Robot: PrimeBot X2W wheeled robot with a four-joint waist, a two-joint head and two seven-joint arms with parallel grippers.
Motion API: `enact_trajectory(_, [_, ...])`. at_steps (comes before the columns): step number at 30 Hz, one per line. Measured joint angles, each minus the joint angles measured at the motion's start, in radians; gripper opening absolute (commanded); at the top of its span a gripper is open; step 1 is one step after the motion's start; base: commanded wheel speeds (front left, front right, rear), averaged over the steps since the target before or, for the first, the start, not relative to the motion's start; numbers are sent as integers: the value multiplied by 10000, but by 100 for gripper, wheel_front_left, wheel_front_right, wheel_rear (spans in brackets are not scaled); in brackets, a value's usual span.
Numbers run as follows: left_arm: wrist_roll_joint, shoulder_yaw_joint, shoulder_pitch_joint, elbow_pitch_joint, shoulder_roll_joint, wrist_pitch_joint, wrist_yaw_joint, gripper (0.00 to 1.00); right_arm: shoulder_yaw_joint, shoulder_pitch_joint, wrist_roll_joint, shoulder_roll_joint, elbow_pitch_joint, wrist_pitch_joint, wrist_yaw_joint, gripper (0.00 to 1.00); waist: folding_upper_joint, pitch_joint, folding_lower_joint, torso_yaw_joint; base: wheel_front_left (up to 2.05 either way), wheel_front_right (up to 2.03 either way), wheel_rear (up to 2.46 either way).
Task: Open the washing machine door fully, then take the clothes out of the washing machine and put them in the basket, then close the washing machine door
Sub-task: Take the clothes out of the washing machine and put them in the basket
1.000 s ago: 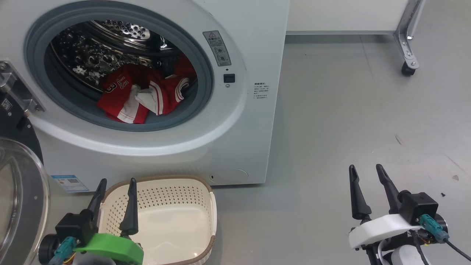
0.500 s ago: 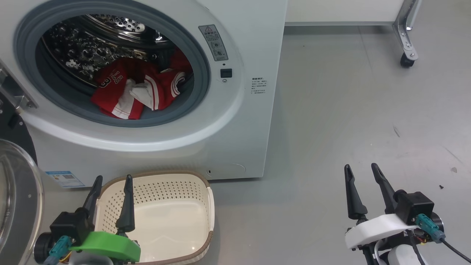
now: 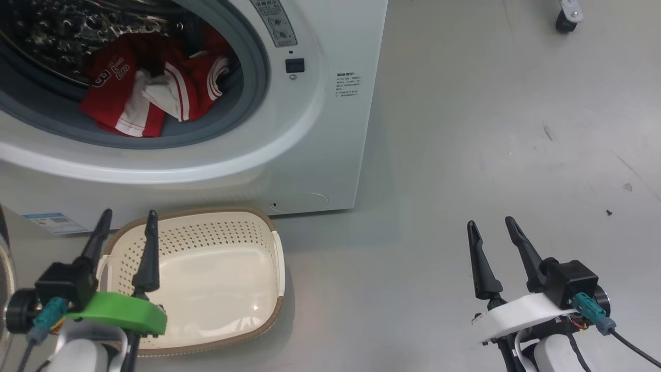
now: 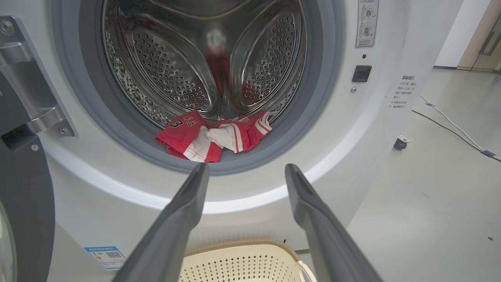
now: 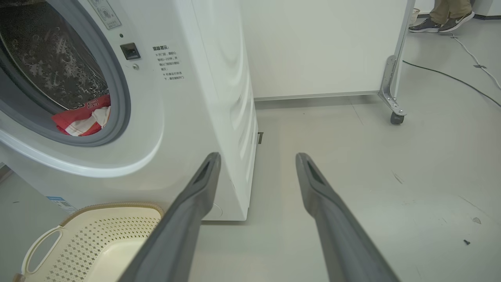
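Washing machine (image 3: 320, 155): white front-loader on the grey floor (image 3: 465, 129); its round grey-gasketed opening is uncovered and the perforated steel drum (image 4: 195, 58) is exposed.
Washing machine door (image 4: 23, 203): glossy black, swung open to the left of the opening on a metal hinge bracket (image 4: 35, 105); only its edge is in frame.
Clothes (image 3: 139, 88): red jersey fabric with white stripes and trim, heaped at the bottom front of the drum and lying against the gasket's lower lip; no gripper touches it.
Basket (image 3: 217, 237): cream perforated basket with a brown rim, on the floor just in front of the machine's base, below the opening; nothing lies inside it.
Left gripper (image 3: 128, 213): fingers spread wide, holding nothing; in the head view it stands over the basket's left side, and in the left wrist view it points at the lower rim of the opening, apart from it.
Right gripper (image 3: 489, 222): fingers spread wide, holding nothing; it stands over bare floor, well to the right of the machine and the basket.
Blue label (image 3: 54, 223): on the machine's lower left corner, behind the basket.
Background: a white panel (image 5: 321, 47) on a castered metal leg (image 5: 393, 102), a cable (image 5: 450, 76) on the floor, and a person's feet (image 5: 438, 23) far behind.
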Motion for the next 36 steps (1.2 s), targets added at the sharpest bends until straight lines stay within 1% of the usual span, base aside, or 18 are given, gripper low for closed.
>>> enact_trajectory(3, [98,224,-504,-44,351,211,111,100,150,-178,10,0,-123,0,0,100,0,382,0,-140,0,0,0])
enact_trajectory(10, [376,731,-1810,-13,1225,1074,382,100,466,-815,127,-4,-525,0,-4,100,0,1288,0,-590,0,0,0])
enact_trajectory(17, [623,984,-3298,251,2109,2084,447,100,811,-1498,407,-10,-823,0,-12,100,0,2226,0,-1132,0,0,0])
enact_trajectory(23, [663,1043,-4198,972,2464,2828,447,100,1099,-1938,642,-12,-920,-2,-111,100,0,2924,0,-1636,0,0,0])
enact_trajectory(25, [803,1018,-4464,1204,2694,3055,449,100,1179,-2009,642,-12,-920,-2,-176,100,0,3109,0,-1809,0,0,0])
enact_trajectory(26, [1085,959,-4753,1442,2905,3281,500,100,1191,-2057,642,-12,-917,-2,-194,100,0,3285,0,-1961,0,0,0])
enact_trajectory(30, [1375,863,-5137,1952,3308,3634,508,100,1235,-2257,642,-10,-905,-2,-270,100,0,3562,1,-2244,0,0,0])
enact_trajectory(36, [1501,895,-5754,2627,3567,4119,541,100,1248,-2423,644,-12,-907,-2,-351,100,0,3867,1,-2560,0,0,0])
